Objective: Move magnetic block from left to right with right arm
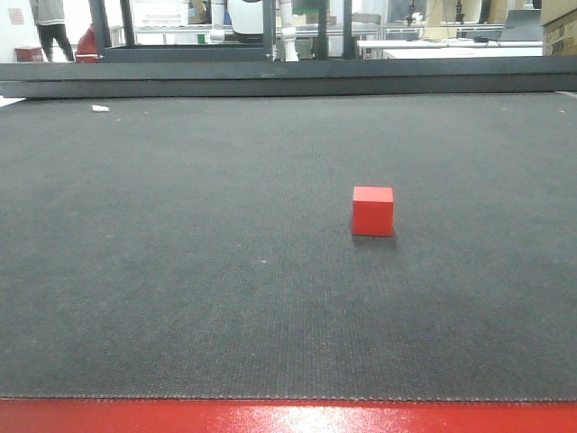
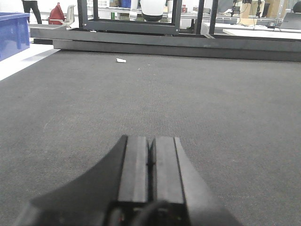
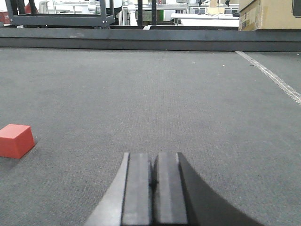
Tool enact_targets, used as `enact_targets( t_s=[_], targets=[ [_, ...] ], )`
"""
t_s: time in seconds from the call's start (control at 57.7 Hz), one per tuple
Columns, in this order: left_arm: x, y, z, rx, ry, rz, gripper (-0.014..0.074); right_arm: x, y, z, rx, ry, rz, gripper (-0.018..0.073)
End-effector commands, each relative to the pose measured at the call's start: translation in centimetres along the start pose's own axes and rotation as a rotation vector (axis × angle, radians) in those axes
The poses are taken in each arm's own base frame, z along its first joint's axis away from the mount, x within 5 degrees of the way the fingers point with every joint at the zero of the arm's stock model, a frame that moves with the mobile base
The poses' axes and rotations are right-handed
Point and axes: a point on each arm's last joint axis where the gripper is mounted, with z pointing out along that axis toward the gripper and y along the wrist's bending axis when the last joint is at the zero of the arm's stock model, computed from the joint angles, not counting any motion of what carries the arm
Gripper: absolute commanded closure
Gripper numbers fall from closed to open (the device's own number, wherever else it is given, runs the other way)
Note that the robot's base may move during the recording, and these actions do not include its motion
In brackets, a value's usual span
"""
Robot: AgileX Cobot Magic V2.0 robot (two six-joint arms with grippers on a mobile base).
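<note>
The magnetic block [image 1: 372,210] is a small bright-red cube resting alone on the dark grey mat, right of centre in the front view. In the right wrist view the same block [image 3: 15,140] lies at the far left edge, well to the left of and ahead of my right gripper [image 3: 153,157], whose two fingers are pressed together with nothing between them. My left gripper [image 2: 150,140] is likewise shut and empty above bare mat; the block does not show in its view. Neither arm appears in the front view.
A dark raised rail [image 1: 288,77] bounds the mat's far side. A small white scrap [image 1: 100,108] lies at the back left. A blue bin [image 2: 14,33] stands off the mat's left. A cardboard box [image 3: 270,14] sits beyond the far right. A red strip [image 1: 288,417] edges the front.
</note>
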Motion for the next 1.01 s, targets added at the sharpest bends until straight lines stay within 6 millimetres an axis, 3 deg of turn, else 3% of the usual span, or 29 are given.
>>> enact_targets(
  t_s=[0.0, 0.693, 0.884, 0.988],
  targets=[
    [-0.6, 0.1, -0.1, -0.004, -0.088, -0.011, 0.0722, -0.9, -0.1, -0.2, 0.011, -0.103, -0.003, 0.0502],
    [-0.6, 0.1, -0.1, -0.004, -0.088, -0.011, 0.0722, -0.9, -0.1, -0.2, 0.011, -0.105, -0.003, 0.0502],
    [-0.6, 0.1, -0.1, -0.004, -0.088, -0.011, 0.0722, -1.4, -0.1, -0.3, 0.014, -0.165, -0.003, 0.0502],
    [-0.6, 0.1, -0.1, -0.004, -0.088, -0.011, 0.0722, -2.8, 0.0, -0.5, 0.011, -0.199, -0.003, 0.0502]
  ],
)
